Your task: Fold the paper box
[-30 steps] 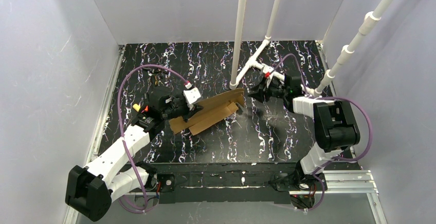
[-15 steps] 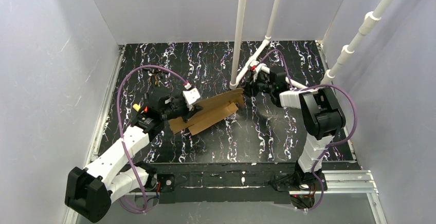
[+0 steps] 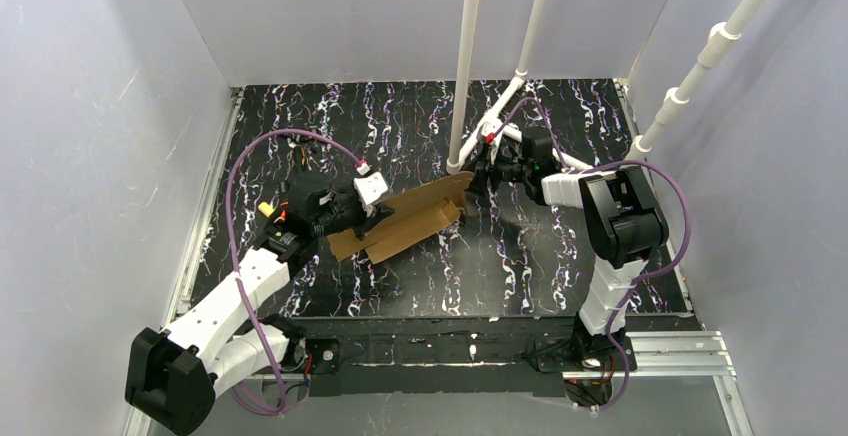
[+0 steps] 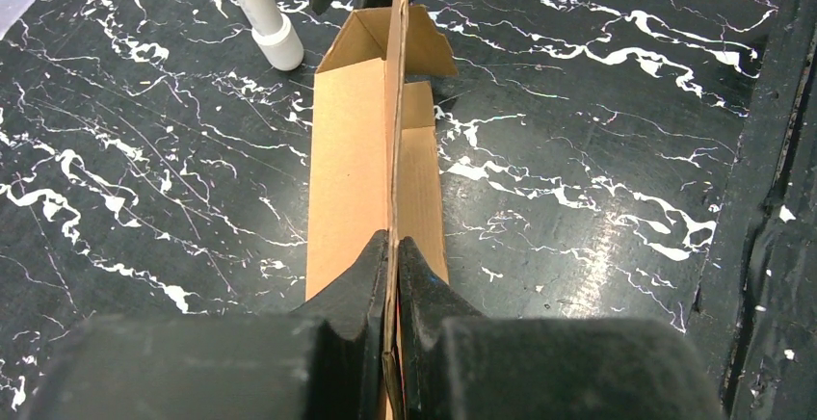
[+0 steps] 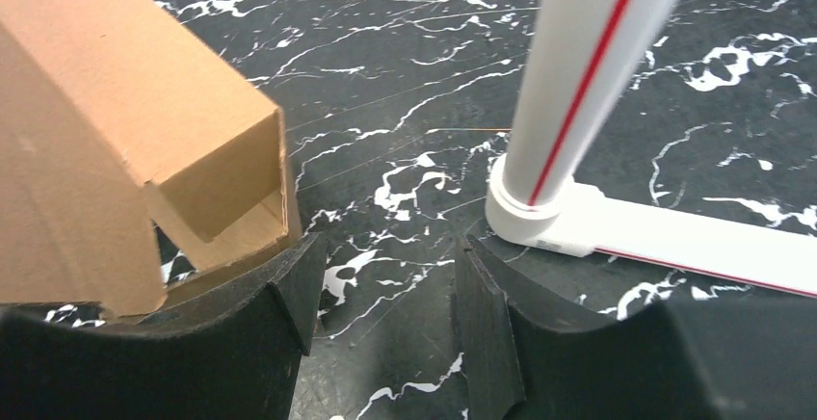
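The paper box (image 3: pixel 408 218) is a brown cardboard piece, partly folded, lying slantwise in the middle of the mat. In the left wrist view the paper box (image 4: pixel 349 165) lies lengthwise with one panel standing on edge. My left gripper (image 4: pixel 393 249) is shut on that upright panel at the box's near-left end, and it shows from above as well, left gripper (image 3: pixel 368 210). My right gripper (image 3: pixel 477 173) is at the box's far-right end. It stands open (image 5: pixel 385 285) with only mat between its fingers. Its left finger (image 5: pixel 279 290) is beside the paper box's (image 5: pixel 106 112) open end.
A white pipe (image 5: pixel 583 73) rises from a foot fitting (image 5: pixel 535 216) just behind the right gripper's fingers. More white pipes (image 3: pixel 468 56) stand at the back and right. The mat (image 3: pixel 520 256) is black with white streaks, walled on three sides.
The right gripper has moved left to the box's far end, and its jaws have spread. The left gripper and the box have hardly moved.
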Robot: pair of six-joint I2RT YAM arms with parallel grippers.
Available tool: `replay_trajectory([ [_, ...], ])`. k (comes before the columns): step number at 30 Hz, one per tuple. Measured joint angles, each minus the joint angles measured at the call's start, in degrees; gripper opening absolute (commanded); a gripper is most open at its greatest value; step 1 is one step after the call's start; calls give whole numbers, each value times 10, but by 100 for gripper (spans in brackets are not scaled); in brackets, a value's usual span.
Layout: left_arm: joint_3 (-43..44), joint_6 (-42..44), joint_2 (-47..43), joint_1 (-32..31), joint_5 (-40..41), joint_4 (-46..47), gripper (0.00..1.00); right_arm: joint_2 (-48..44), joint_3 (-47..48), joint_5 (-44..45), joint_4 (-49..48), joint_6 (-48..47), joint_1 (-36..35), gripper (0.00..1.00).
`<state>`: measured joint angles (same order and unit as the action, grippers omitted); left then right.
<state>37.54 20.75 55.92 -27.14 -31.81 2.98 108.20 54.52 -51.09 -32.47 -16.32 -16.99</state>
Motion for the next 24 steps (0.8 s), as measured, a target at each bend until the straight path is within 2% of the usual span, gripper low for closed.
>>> replay_trajectory([
  [11, -4, -7, 0, 0, 5, 9, 0, 0, 1, -63, 56, -56, 0, 62],
  [24, -5, -22, -1, 0, 14, 12, 0, -1, 1, -95, 63, -71, -4, 66],
])
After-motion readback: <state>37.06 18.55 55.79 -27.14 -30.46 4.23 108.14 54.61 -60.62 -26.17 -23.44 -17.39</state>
